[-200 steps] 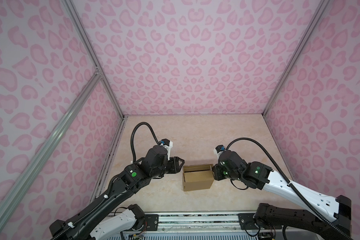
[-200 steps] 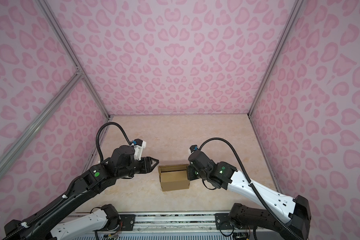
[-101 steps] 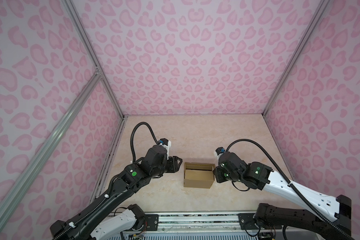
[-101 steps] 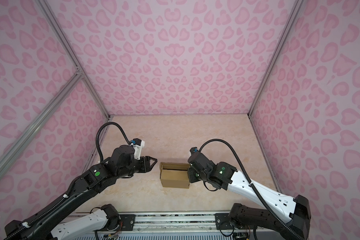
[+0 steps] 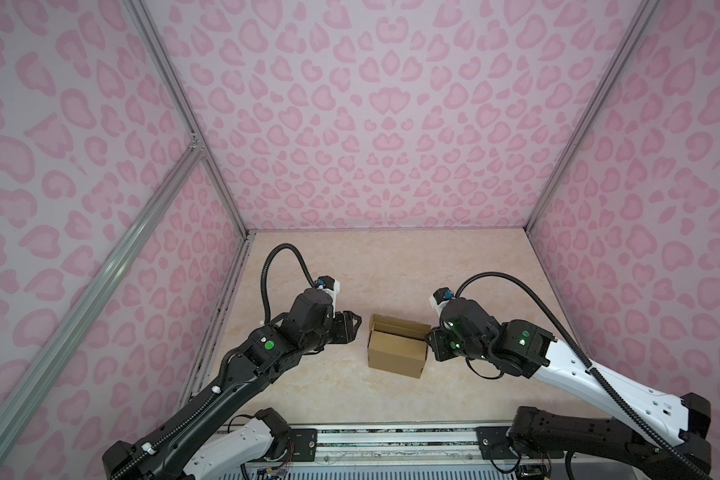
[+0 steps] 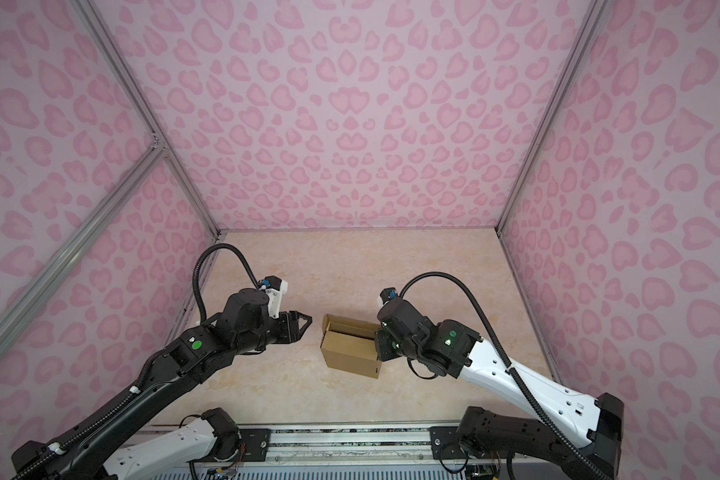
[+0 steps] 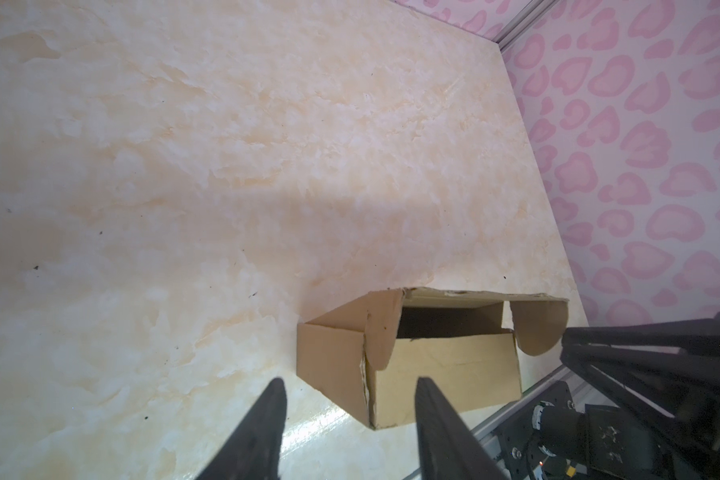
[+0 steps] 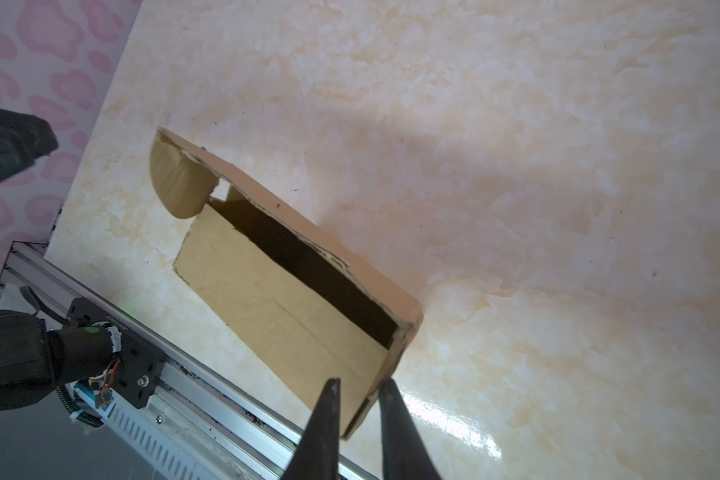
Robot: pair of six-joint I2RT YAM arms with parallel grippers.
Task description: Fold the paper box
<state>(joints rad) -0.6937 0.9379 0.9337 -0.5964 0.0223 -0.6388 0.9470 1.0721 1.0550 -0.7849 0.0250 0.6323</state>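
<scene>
– Pink heart-patterned walls (image 5: pixel 391 124) close in on three sides, and the marbled beige table (image 5: pixel 391 266) fills the floor between them. What is on it?

– Two arms and the paper box (image 5: pixel 398 349). The left arm (image 5: pixel 242 365), mostly black, reaches in from the front left. The right arm (image 5: pixel 578 374), white near its base and black further out, reaches in from the front right. A silver rail (image 5: pixel 391 436) runs along the table's front edge.

– Where does the box lie?

– Near the front middle in both top views (image 6: pixel 350 349), flat on the table, between the two grippers. Its top is partly open, with a dark slot along the far side. A rounded flap (image 7: pixel 537 328) stands loose at each end.

– And the left gripper (image 5: pixel 354 326)?

– Its fingers (image 7: pixel 262 424) are spread wide with nothing held. They point at the box's left end from just beside it, and a top view shows a strip of bare table between them and the cardboard.

– The right gripper (image 8: pixel 359 384)?

– Its fingers (image 8: pixel 395 424) stand only a narrow gap apart, and the box's right end wall runs into that gap. Whether they pinch the cardboard or merely flank it, I cannot tell.

– Anything in the way?

– In the top views the right arm's own bulk covers the box's right end, so only the wrist camera shows that contact.
</scene>
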